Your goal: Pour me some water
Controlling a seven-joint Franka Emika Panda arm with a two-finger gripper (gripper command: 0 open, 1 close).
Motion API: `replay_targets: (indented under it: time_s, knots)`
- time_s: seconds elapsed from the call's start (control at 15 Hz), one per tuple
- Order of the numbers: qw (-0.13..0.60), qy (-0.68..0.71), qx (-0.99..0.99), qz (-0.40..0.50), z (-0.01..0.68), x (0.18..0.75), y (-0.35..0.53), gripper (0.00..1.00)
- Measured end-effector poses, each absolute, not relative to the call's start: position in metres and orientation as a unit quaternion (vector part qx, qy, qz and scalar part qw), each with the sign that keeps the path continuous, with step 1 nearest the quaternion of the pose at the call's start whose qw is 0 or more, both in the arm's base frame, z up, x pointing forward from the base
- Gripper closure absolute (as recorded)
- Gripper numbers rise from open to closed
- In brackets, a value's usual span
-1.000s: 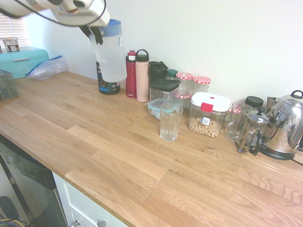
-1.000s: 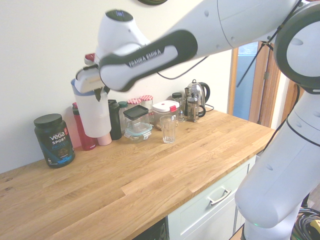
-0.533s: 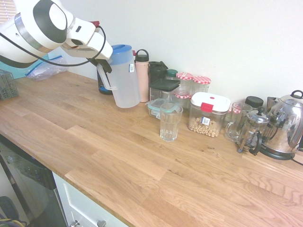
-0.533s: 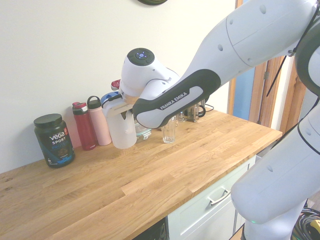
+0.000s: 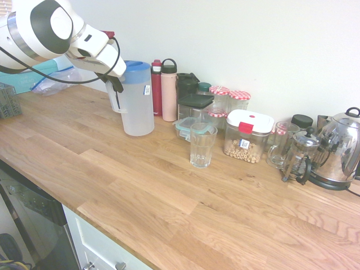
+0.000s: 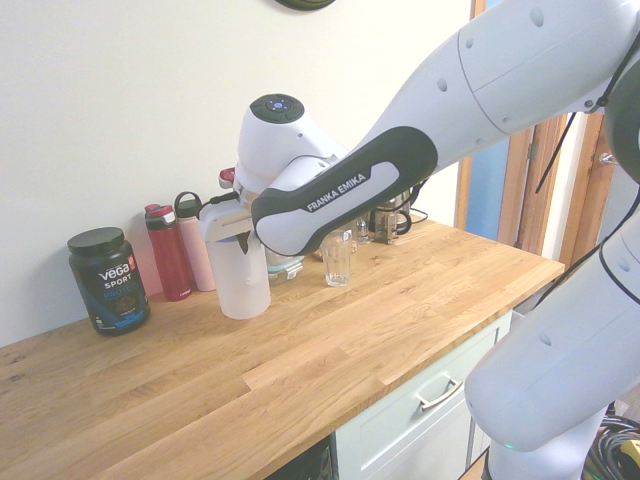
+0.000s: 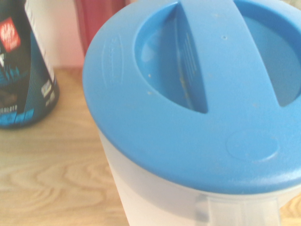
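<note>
Bare counter lies open before the glass; containers block the side toward the wall.

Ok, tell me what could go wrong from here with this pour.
The claw is shut on the pitcher by its handle at one side, so a full pitcher might twist or slip when tipped.

The blue lid is on; if its spout is closed or turned away, water may dribble or come out badly.

The glass stands close to the nut tub, so a wide pour could splash it or knock the glass.
</note>
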State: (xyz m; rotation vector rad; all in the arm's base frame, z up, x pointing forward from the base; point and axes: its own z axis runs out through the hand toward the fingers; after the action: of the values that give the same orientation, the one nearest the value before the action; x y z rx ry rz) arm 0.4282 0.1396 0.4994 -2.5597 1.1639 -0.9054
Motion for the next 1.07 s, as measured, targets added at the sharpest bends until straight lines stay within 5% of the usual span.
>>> replay_targets:
  time_s: [0.33, 0.4, 1.07]
  knots:
    - [0.087, 0.385, -0.874, -0.282, 0.483, 0.436, 0.151, 1.0]
    - [0.084, 0.381, -0.876, -0.283, 0.481, 0.436, 0.154, 0.0]
    - [0.08, 0.388, -0.866, -0.304, 0.483, 0.431, 0.166, 0.0]
